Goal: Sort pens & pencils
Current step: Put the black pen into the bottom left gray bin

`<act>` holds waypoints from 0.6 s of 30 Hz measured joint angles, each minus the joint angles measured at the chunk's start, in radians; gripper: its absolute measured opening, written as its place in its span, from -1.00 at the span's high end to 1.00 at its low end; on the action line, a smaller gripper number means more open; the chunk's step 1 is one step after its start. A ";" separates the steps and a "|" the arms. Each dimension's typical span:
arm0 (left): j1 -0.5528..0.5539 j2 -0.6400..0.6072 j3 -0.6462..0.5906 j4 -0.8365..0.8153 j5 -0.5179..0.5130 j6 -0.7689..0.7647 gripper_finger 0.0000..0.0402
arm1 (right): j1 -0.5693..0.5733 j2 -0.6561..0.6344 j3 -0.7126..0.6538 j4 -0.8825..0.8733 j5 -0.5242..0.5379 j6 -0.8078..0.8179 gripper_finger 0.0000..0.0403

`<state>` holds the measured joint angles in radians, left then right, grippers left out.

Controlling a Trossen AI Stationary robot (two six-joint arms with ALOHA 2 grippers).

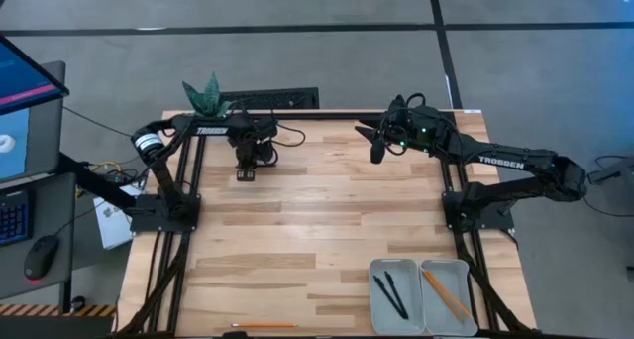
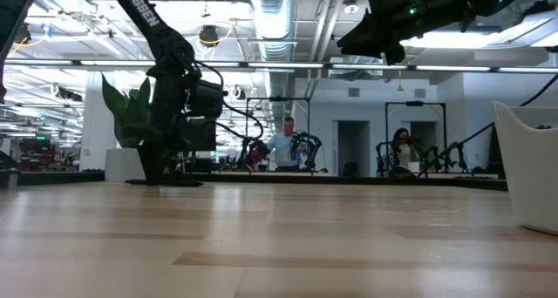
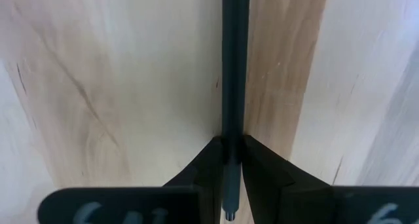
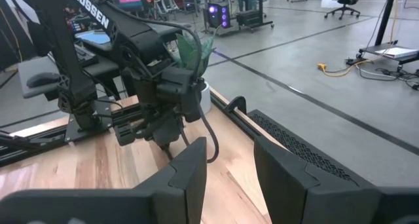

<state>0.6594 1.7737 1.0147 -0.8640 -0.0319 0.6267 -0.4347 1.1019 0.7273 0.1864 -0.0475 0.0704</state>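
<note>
My left gripper (image 1: 246, 172) points down at the table's far left part and is shut on a black pen (image 3: 234, 67). My right gripper (image 1: 375, 151) hangs raised over the far middle of the table. It is open, with nothing between its fingers (image 4: 193, 168). At the near right, two black pens (image 1: 390, 295) lie in the left grey tray (image 1: 394, 267). Orange pencils (image 1: 446, 295) lie in the right tray (image 1: 451, 266). One orange pencil (image 1: 265, 325) lies flat at the table's near edge. My left gripper pinches the black pen between its two fingers (image 3: 209, 168), close to one end of the pen (image 3: 230, 152). The fingers come from above, pointing down, and lie across the pen. The pen is level just over the wood; I cannot tell whether it rests on the table.
A small green plant (image 1: 206, 98) stands at the far left corner, behind the left arm. The trays' white wall (image 2: 527, 167) shows at the right of the low view. Bare wood stretches across the table's middle. People stand far off in the room.
</note>
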 joint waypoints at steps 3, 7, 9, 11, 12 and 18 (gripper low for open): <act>-0.002 -0.002 0.026 -0.002 0.012 0.015 0.82 | 0.000 0.000 0.000 0.000 0.000 0.000 0.25; 0.000 -0.002 0.056 -0.017 0.008 0.015 0.82 | 0.000 0.000 0.000 -0.004 0.000 0.000 0.26; 0.000 -0.002 0.079 -0.030 0.004 0.015 0.82 | 0.000 0.000 0.000 -0.006 0.000 0.000 0.27; 0.000 -0.003 0.105 -0.066 0.003 0.016 0.82 | 0.000 0.000 0.000 -0.006 0.000 0.000 0.26; -0.001 -0.003 0.120 -0.085 0.002 0.016 0.82 | 0.000 0.000 0.000 -0.006 0.000 0.000 0.26; 0.000 -0.005 0.238 -0.219 0.007 0.032 0.82 | 0.000 0.000 0.000 -0.006 0.000 0.000 0.26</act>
<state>0.6590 1.7687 1.2531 -1.0827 -0.0245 0.6585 -0.4347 1.1019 0.7273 0.1802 -0.0475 0.0704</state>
